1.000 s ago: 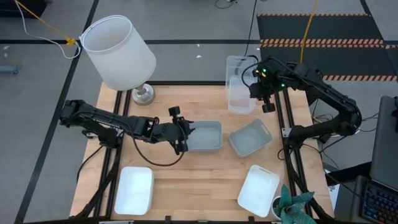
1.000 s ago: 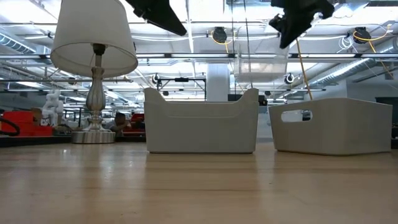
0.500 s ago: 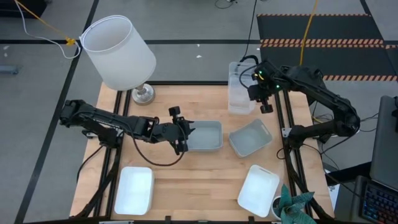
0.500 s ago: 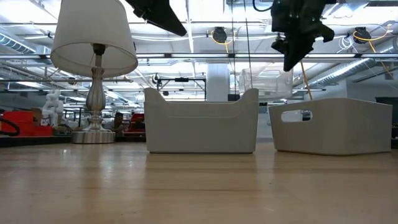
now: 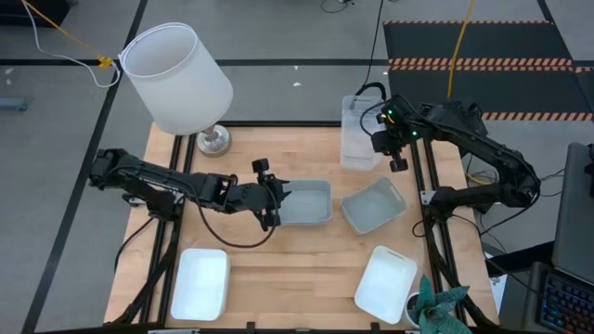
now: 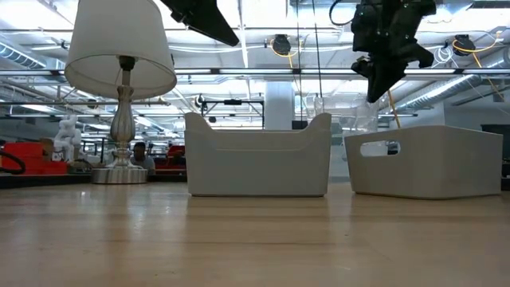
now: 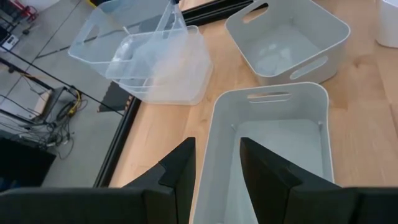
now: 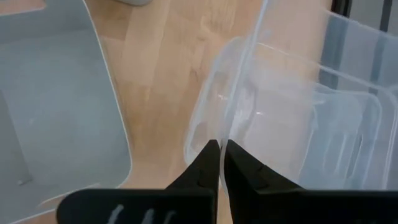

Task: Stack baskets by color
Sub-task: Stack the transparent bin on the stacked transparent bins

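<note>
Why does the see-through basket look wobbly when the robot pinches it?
The clear basket is probably light and bendy: the right gripper holds one thin wall. It looks smooth, so it may slip. It will likely tilt, held by one edge.

Lamp (image 5: 181, 79) at the table's (image 5: 306, 269) corner

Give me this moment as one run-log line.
left gripper: jaws empty above grey-blue basket | right gripper: shut on clear basket wall, table's far edge | white baskets: unstacked, near edge
</note>
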### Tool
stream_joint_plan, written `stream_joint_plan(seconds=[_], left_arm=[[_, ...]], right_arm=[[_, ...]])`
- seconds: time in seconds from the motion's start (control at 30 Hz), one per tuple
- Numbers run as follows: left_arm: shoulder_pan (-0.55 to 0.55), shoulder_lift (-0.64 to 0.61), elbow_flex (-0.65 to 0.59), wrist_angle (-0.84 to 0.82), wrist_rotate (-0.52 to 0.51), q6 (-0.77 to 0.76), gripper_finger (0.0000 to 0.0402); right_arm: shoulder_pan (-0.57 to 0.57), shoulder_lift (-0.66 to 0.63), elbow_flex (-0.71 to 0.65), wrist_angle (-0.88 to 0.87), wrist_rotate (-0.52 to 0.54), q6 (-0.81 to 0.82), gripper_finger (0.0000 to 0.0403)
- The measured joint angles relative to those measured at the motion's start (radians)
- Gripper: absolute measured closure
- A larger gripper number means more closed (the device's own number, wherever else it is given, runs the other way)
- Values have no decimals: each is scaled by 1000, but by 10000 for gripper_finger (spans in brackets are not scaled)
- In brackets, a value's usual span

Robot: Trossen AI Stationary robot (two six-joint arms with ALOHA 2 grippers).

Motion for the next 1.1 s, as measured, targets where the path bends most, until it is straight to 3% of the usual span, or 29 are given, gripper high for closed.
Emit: stream_joint_plan(seconds=[0.6, 1.1], left_arm=[[0, 0, 0, 0, 23, 2, 276], [0, 0, 0, 0, 23, 2, 276]], right_arm=[[-42, -3, -10, 2, -27, -22, 399], [-41, -2, -145, 108, 7, -55, 382]])
